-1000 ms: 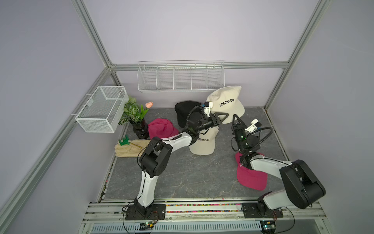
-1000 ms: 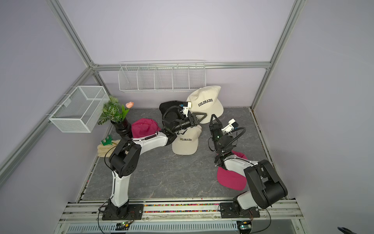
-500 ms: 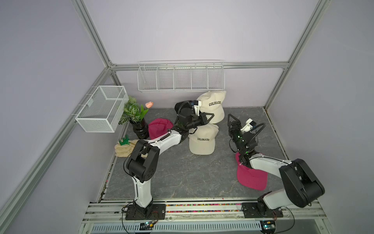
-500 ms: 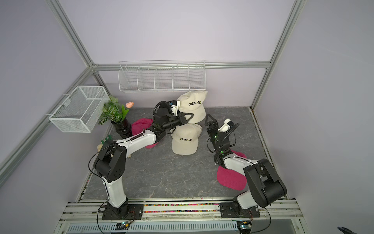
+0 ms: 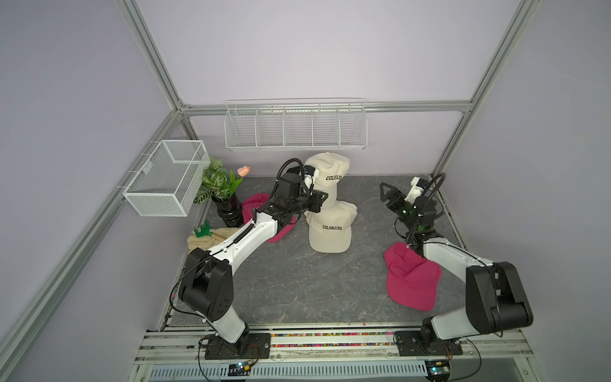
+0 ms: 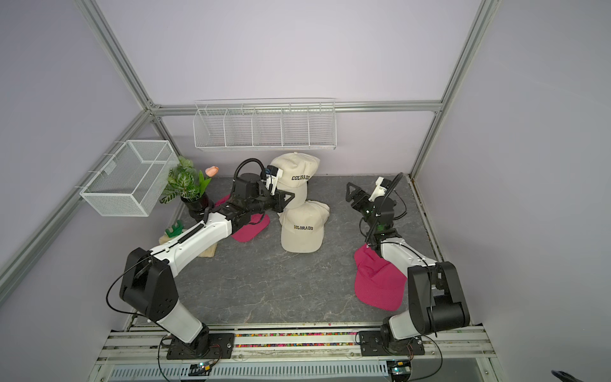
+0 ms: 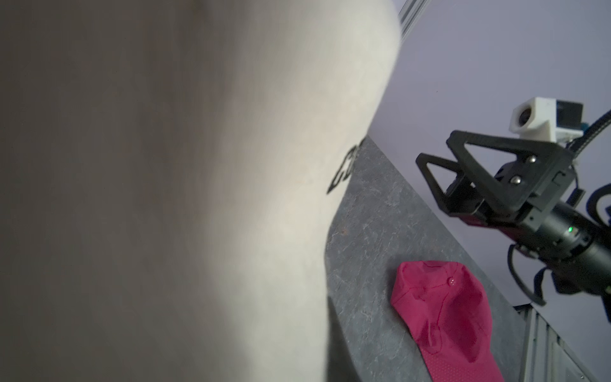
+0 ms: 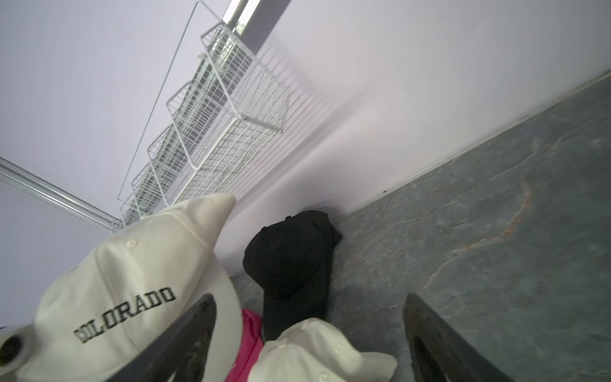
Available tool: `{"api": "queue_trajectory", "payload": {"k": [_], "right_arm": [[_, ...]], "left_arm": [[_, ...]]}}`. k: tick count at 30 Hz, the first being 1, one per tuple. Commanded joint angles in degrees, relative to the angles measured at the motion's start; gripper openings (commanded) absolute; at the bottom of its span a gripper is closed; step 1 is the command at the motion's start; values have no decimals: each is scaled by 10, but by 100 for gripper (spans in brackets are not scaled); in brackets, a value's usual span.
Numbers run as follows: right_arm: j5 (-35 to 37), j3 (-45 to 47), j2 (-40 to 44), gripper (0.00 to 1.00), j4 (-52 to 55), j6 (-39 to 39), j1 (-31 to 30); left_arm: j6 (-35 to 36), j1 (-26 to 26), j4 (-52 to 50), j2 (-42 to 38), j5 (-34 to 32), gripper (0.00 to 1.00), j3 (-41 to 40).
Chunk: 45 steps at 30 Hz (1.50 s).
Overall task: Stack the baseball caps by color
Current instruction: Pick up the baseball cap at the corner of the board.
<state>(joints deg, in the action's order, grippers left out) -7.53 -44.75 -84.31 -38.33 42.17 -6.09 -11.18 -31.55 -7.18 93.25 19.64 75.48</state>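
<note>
Looks like a handoff just went through. A second ago the right gripper was the one shut and the left one's jaws stood apart next to the raised cap. Now it's flipped: the left gripper (image 5: 321,199) is clamped tight on the cream cap (image 5: 330,165), holding it up off the table (image 5: 297,281) near the back wall. The right gripper (image 5: 391,198) has let go and backed off, jaws wide with nothing between them. The held cap has also drifted left and lower, so it hangs just behind and above the second cream cap (image 5: 330,231) lying flat.

My read: the left arm owns this one now and only needs to set it down on that cream pile. The right arm is free for the pink cap (image 5: 410,281) by its elbow. The other pink cap (image 5: 256,201) sits under the left arm, well apart, and a black cap (image 8: 291,261) waits by the wall.
</note>
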Motion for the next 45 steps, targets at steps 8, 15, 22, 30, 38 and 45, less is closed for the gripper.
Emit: {"api": "queue_trajectory", "payload": {"k": [8, 15, 22, 30, 38, 45], "right_arm": [[-68, -75, 99, 89, 273, -292, 17], [-132, -71, 157, 89, 281, -347, 18], [-295, -92, 150, 89, 301, -380, 18], [-454, -154, 107, 89, 363, -412, -11], [-494, -314, 25, 89, 649, -545, -52], [-510, -360, -23, 89, 709, -567, -84]], "left_arm": [[217, 2, -129, -46, 57, 0, 2], [319, 15, -216, -69, 122, 0, 1], [414, 28, -339, -65, 192, 0, 36], [455, 33, -359, -62, 249, 0, 40], [537, 34, -389, -57, 301, 0, 46], [599, 35, -400, -50, 325, 0, 55]]}}
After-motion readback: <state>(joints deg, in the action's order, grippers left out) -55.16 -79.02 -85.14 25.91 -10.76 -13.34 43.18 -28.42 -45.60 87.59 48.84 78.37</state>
